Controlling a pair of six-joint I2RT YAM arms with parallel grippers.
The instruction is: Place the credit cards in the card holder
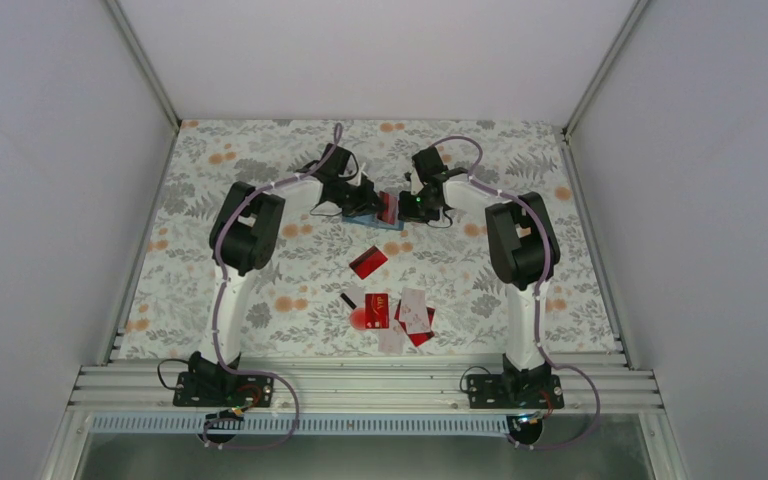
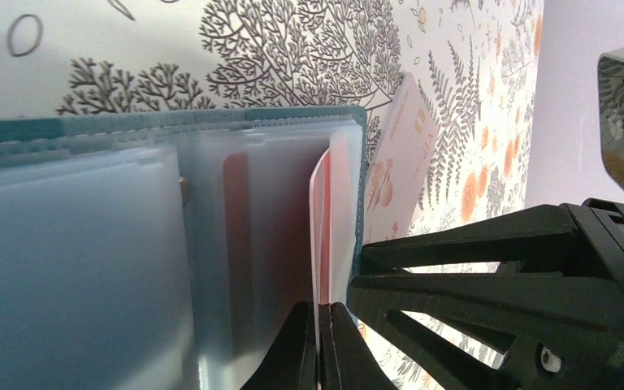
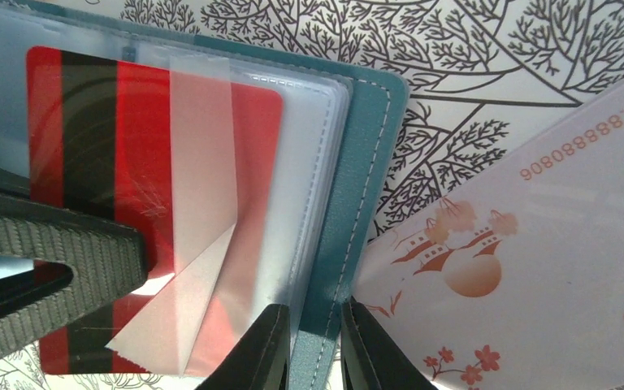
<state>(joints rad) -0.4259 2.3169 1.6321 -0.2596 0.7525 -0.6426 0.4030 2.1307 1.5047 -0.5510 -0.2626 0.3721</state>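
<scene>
Surface: floral-print cloth (image 1: 580, 260), set inside a white-walled booth.
Left gripper (image 2: 318, 345): clenched flat on a thin edge at the holder's open side. By the look it is a red card (image 3: 89, 122), but card and sleeve cannot be fully told apart.
Right gripper (image 3: 317, 353): clamped on the teal cover of the card holder (image 3: 370, 162), at its stitched edge.
Holder position: laid open at upper centre of the top view, between both grippers.
Clear sleeve (image 3: 199, 162): creased and folded over the red card, which is judged only partly seated.
Pale card (image 3: 536, 260): orange print, seen at right of the right wrist view, just beside the cover and outside the holder.
Loose cards (image 1: 400, 315): red and white pile at lower centre, with a lone red card (image 1: 368, 262) at centre, all well apart from the holder.
Progress: judged early. At most one card is part-way in, and most are left to be loaded.
</scene>
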